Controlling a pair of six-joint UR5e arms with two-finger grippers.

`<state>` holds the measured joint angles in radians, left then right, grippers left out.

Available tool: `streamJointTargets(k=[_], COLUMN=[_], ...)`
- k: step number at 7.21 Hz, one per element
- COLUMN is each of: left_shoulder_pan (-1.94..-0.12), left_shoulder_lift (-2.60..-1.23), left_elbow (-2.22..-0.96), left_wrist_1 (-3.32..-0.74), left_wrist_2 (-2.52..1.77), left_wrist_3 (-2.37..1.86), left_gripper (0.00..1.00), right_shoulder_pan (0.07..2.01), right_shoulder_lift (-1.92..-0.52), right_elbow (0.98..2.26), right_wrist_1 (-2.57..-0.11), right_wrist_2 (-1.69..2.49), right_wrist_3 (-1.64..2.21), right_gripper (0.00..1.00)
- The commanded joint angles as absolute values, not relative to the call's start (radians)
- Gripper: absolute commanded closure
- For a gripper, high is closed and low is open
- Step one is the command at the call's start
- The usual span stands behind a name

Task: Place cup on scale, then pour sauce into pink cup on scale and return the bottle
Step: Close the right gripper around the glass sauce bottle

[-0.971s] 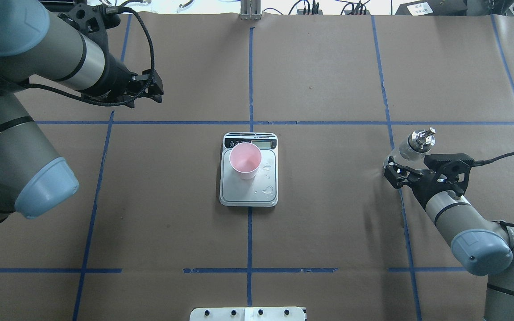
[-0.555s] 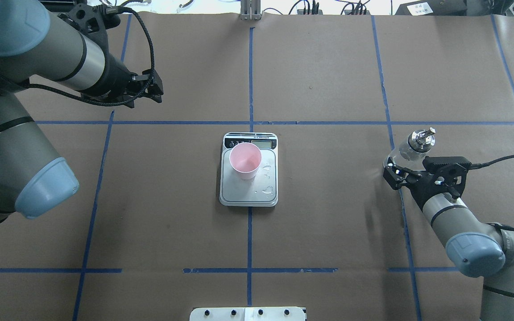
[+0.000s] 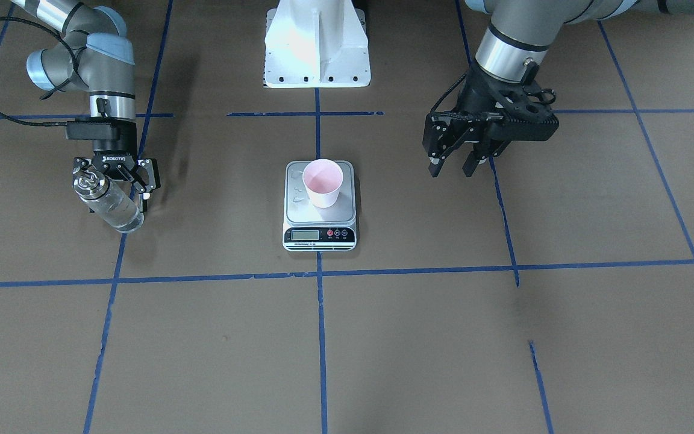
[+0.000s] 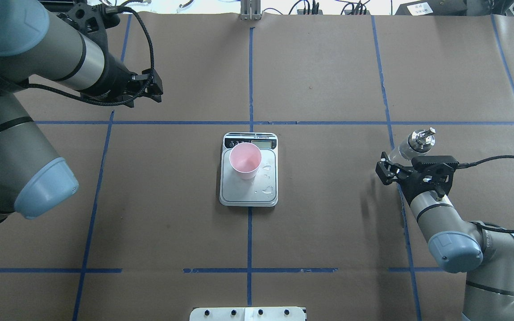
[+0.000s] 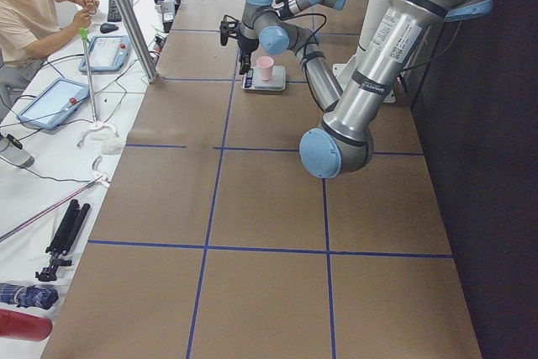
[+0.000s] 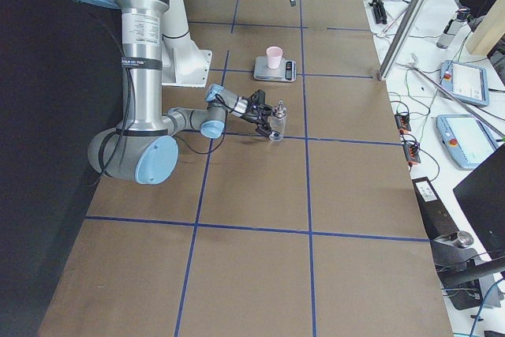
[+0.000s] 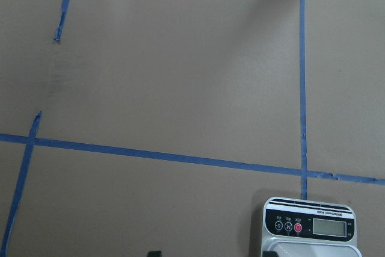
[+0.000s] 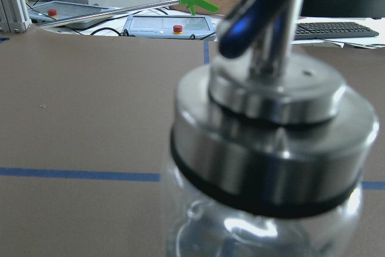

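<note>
The pink cup (image 4: 245,159) stands upright on the scale (image 4: 261,189), toward its display end; it also shows in the front view (image 3: 323,181). The clear glass bottle (image 4: 411,149) with its silver spout stands on the table at the right. It fills the right wrist view (image 8: 271,148). My right gripper (image 3: 113,191) is open, its fingers spread wide on either side of the bottle, just behind it (image 4: 400,166). My left gripper (image 3: 455,163) is open and empty, hovering above the table far left of the scale (image 4: 152,91).
Water drops (image 4: 268,191) lie on the scale's platform. Blue tape lines cross the brown table cover. The robot's white base plate (image 3: 317,48) sits at the near edge. An operator (image 5: 34,6) sits with tablets beyond the table's far side.
My right gripper has come down slightly and shifted left at the bottle, which stays standing in place. The left arm, cup and scale have not moved.
</note>
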<state>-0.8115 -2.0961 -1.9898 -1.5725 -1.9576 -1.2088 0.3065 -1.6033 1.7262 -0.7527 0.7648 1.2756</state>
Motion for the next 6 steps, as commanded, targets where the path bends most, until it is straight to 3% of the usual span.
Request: streamJointTargets(k=[1,3,4,5,6], left_shoulder_pan=[-0.811,-0.811,-0.811,-0.811,-0.811], left_shoulder_lift=[-2.1,-2.102,-2.102,-2.102,-2.102], left_elbow=[-1.996,-1.999,-2.0,-2.0,-2.005], left_wrist_1=[-1.569,-1.566,-1.566,-1.566,-1.565], left_wrist_2=[-1.96,-1.96,-1.96,-1.96,-1.96], left_wrist_3=[-1.209,-1.21,-1.209,-1.21,-1.21], left_gripper=[0.36,0.36,0.36,0.36,0.36], right_shoulder_pan=[0.307,0.302,0.301,0.302,0.301], right_shoulder_lift=[-1.603,-1.589,-1.586,-1.58,-1.575], right_elbow=[1.666,1.582,1.586,1.588,1.588], right_wrist_1=[-0.677,-0.542,-0.54,-0.54,-0.54], right_wrist_2=[0.712,0.69,0.687,0.687,0.669], right_wrist_3=[1.282,1.269,1.267,1.263,1.243], right_gripper=[0.01,0.15,0.44,0.86,1.0])
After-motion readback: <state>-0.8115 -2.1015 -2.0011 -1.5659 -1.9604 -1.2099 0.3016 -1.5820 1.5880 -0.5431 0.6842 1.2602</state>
